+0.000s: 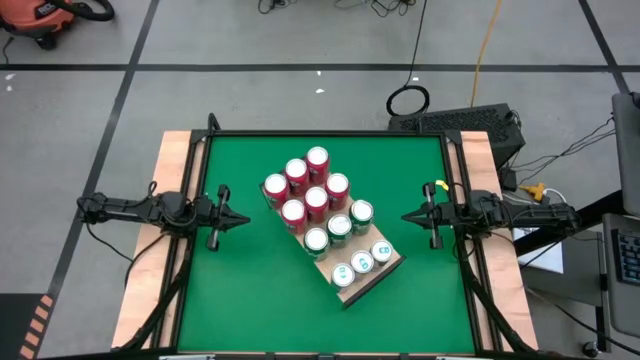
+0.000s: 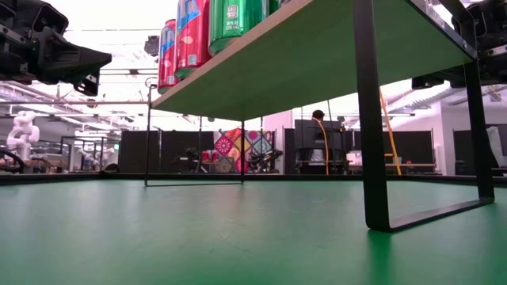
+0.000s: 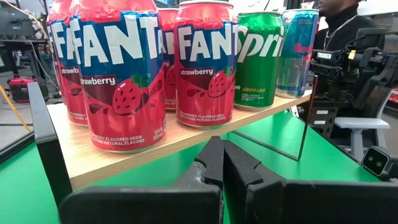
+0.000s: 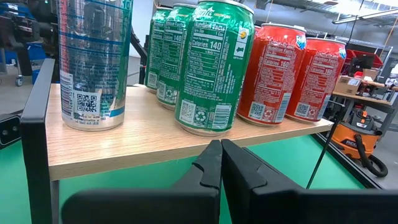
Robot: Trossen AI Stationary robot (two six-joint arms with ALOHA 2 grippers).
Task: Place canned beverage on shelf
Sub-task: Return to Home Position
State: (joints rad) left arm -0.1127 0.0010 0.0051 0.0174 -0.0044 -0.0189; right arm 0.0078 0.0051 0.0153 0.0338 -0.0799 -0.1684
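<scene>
Colour-ranked Fanta cans (image 1: 305,186), Sprite cans (image 1: 338,228) and blue cans (image 1: 362,262) fill the shelf (image 1: 394,262), so left gripper (image 1: 244,220) at nine o'clock, right gripper (image 1: 406,216) at three hang clear; fingers pinched together, empty.

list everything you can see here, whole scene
shelf: one, light wood with dark frame, mid-table, set diagonally
red cans: six, red, on the shelf's end toward the table's far side
green cans: three, green, one row across the middle of the shelf
blue cans: three, blue and silver, one row at the shelf's near end
table: one, green top, wood side strips
vacuum: one, orange and black, on the floor beyond the far left corner
person: one, dark top, beyond the table's right side
left gripper: one, dark, shut, left of the shelf, apart from it
right gripper: one, dark, shut, right of the shelf, apart from it
</scene>
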